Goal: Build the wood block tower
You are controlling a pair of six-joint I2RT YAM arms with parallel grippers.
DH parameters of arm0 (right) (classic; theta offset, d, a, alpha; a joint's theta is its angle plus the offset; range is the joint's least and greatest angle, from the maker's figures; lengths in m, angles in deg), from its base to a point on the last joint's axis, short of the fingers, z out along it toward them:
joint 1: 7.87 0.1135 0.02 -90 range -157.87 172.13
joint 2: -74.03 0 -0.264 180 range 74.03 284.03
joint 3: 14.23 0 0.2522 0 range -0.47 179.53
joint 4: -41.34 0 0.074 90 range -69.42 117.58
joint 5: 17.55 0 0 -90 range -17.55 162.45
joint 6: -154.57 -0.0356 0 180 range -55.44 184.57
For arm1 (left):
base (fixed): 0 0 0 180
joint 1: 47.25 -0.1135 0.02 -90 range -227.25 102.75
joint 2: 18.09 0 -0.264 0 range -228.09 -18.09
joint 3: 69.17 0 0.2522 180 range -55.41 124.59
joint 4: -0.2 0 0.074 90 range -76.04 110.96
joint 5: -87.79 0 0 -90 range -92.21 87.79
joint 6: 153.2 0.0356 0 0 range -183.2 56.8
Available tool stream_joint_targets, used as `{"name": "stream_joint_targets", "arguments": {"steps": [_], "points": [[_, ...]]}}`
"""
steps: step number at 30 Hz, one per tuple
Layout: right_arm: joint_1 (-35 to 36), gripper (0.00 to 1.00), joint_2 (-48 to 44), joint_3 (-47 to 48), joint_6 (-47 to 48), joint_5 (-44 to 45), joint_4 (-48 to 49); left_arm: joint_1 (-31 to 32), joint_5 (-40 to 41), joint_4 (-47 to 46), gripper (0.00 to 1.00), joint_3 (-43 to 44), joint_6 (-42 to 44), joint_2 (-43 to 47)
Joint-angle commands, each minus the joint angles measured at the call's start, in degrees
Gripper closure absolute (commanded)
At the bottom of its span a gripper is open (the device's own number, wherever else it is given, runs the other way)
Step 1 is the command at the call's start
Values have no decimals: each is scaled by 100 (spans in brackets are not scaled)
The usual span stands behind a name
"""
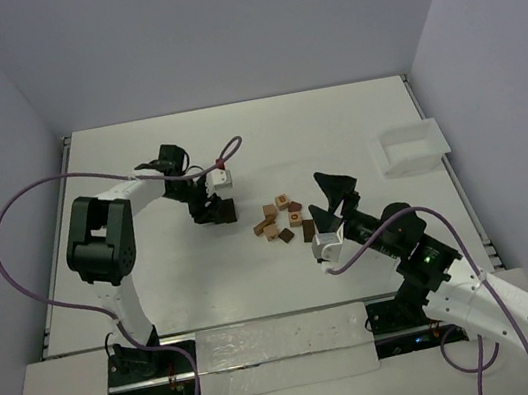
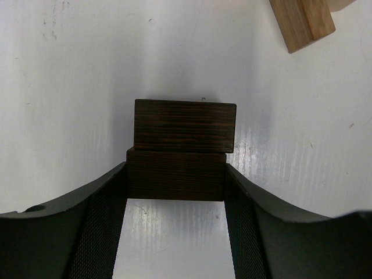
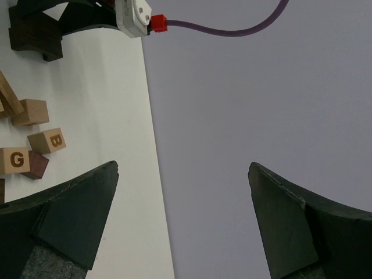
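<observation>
Two dark brown blocks [image 2: 185, 125] sit together on the white table, one partly over the other. My left gripper [image 2: 176, 181] is shut on the nearer dark brown block [image 2: 175, 174], with a finger against each side. In the top view this gripper [image 1: 215, 209] is left of centre, with the dark blocks [image 1: 225, 212] at its tips. A loose cluster of tan, reddish-brown and dark blocks [image 1: 283, 220] lies mid-table. My right gripper [image 1: 329, 204] is open and empty just right of the cluster. In the right wrist view it [image 3: 183, 174] points past lettered blocks G [image 3: 16, 160] and B [image 3: 47, 141].
A white rectangular tray [image 1: 410, 148] stands at the right edge of the table. A tan block [image 2: 302, 23] lies beyond the dark pair. The left arm's purple cable [image 1: 228, 151] loops above its wrist. Grey walls close in the far and side edges.
</observation>
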Motion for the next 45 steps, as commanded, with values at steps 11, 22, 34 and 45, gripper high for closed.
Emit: {"name": "stream_joint_targets", "arguments": {"steps": [11,22,34,45], "points": [[-92,0,22,-132,36,-99,336,157,106,30,56,-125,104,78],[-98,0,-7,-187,71,-108,364,189,130,144,55,-74,191,25],[-112,0,55,-195,76,-134,404,202,148,236,39,-30,248,-10],[-112,0,104,-154,129,-200,412,202,142,231,1,-48,242,17]]}}
